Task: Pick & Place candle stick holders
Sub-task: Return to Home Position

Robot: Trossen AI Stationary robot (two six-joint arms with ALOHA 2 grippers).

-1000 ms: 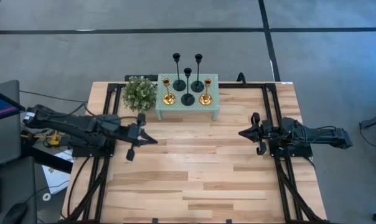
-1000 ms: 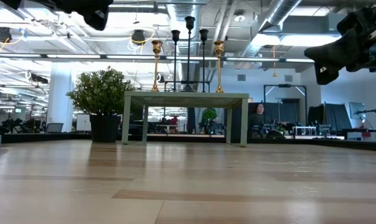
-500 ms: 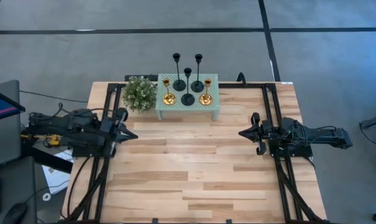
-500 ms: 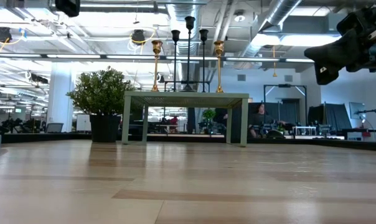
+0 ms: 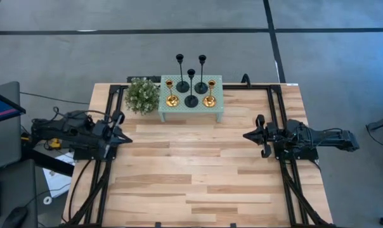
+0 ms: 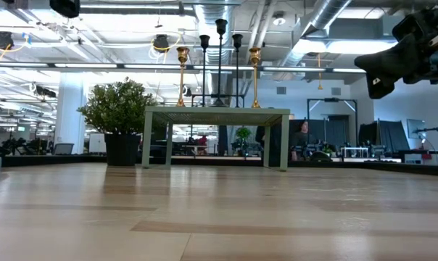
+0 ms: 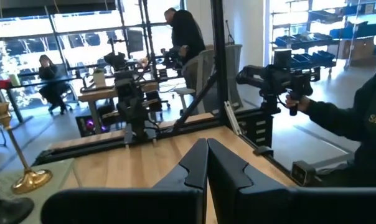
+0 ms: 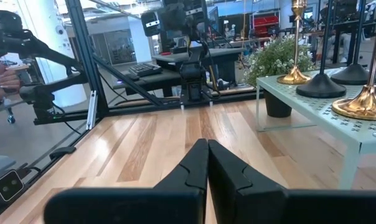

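Observation:
Five candle stick holders stand upright on their round bases on a small mint-green table [image 5: 218, 82] at the far middle. Three are black [image 5: 191, 88], two are gold [image 5: 171, 96] [image 5: 209, 96]. In the low view the gold holders [image 6: 183, 76] and the black holders [image 6: 220, 61] rise above the table top. My left gripper [image 5: 127, 139] is shut and holds nothing, level, near the table's left edge. My right gripper [image 5: 245, 135] is shut with nothing in it, level, toward the right edge. Both point at the table's middle, well short of the holders.
A small green potted plant [image 5: 142, 95] stands on the wood just left of the green table. Black frame rails [image 5: 106, 171] [image 5: 286, 171] run along both sides. Bare wood lies between the arms and toward the near edge. People [image 7: 185, 31] stand in the room beyond.
My left gripper has drawn back toward the table's left edge, staying shut with nothing in it and tipping slightly upward; in the low view it has slid toward the upper left corner. The holders and my right arm have kept still.

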